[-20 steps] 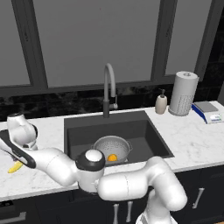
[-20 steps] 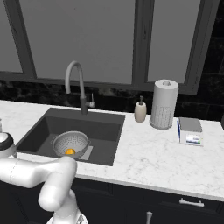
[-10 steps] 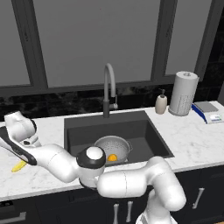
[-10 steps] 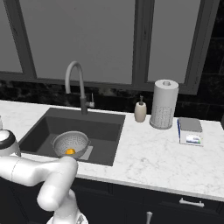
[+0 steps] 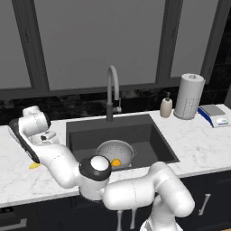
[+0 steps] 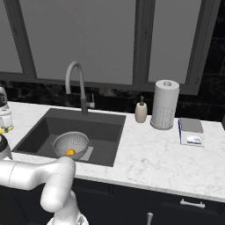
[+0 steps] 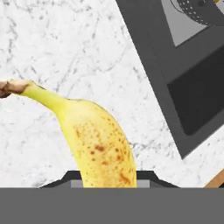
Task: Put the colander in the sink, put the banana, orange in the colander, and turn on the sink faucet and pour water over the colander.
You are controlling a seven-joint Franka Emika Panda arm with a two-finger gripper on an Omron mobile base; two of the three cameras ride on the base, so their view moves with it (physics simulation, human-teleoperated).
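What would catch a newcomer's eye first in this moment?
The speckled yellow banana looms in the hand view, over white marble counter left of the sink. Next, the bright orange stands out inside the metal colander at the sink's bottom. The white arm bends far left over the counter, its gripper shut on the banana.

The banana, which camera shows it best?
The hand view: the banana lies large and close there, speckled, above white marble. The left base view gives a yellow sliver beside the arm; the right base view a speck.
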